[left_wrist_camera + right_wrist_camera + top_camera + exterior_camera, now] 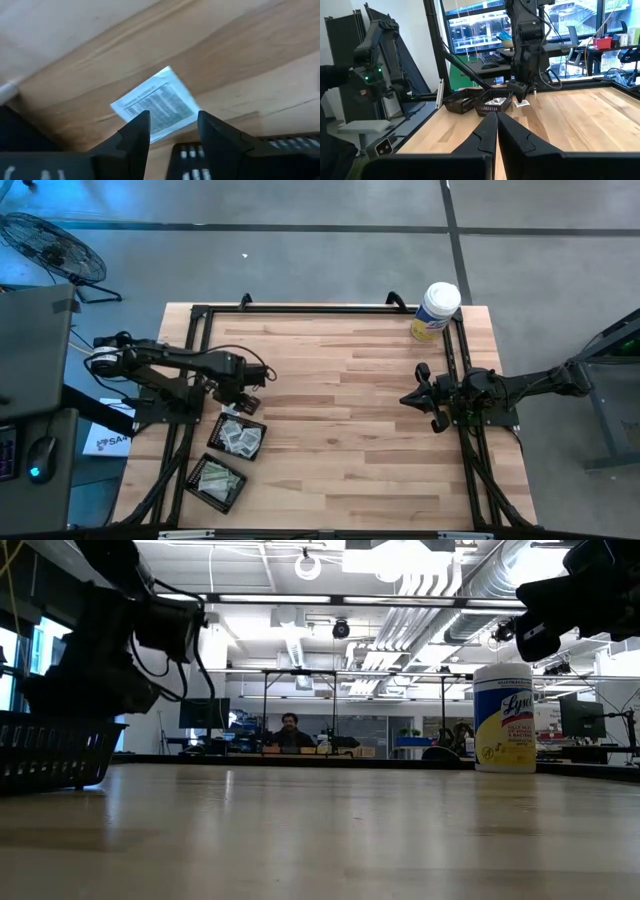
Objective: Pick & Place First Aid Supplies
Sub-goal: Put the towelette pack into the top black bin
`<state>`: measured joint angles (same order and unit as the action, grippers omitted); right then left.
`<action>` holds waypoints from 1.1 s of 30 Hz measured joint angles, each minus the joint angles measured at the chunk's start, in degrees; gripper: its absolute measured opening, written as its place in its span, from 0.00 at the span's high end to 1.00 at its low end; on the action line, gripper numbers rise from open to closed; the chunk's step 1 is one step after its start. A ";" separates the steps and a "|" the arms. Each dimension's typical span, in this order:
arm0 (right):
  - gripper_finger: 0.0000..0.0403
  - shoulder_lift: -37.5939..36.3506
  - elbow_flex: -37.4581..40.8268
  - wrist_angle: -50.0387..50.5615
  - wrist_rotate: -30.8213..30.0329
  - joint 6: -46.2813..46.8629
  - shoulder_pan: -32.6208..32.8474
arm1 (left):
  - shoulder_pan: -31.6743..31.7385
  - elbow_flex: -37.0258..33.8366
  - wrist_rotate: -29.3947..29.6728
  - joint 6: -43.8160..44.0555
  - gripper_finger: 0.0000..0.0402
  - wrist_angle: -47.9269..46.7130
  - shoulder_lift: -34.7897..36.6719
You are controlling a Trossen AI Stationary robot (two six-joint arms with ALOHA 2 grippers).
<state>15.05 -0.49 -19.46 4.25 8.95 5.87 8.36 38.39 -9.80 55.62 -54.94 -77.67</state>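
One square white packet lies flat on the table beside the mesh tray. Left gripper hovers over it, fingers apart, empty; descend straight, pinch an edge. Right gripper clenched, idle at the right edge.

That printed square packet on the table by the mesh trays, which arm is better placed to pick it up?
Left. Its gripper hangs open right over the packet, beside the trays. The right gripper is shut, far across the table.

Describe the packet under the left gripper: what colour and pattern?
White packet with rows of fine dark print; left wrist view.
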 joint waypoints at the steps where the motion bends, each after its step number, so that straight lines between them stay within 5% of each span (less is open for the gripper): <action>1: 0.98 0.00 0.00 -0.01 0.00 0.02 0.00 | 0.00 -0.31 0.17 0.17 0.60 0.06 0.00; 20: 0.99 -0.01 0.01 -0.02 0.02 0.02 0.00 | -0.09 -2.25 0.47 -1.35 0.60 11.14 -1.02; 29: 0.99 -0.02 0.01 0.03 0.04 0.02 0.00 | 0.02 -0.13 7.59 -4.79 0.60 14.94 -0.44; 33: 1.00 -0.02 0.02 0.04 0.02 0.00 0.00 | -0.07 1.88 7.27 -6.00 0.60 9.82 -0.49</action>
<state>15.03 -0.47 -19.42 4.27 8.95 5.87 8.29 40.26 -2.53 49.62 -45.12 -78.16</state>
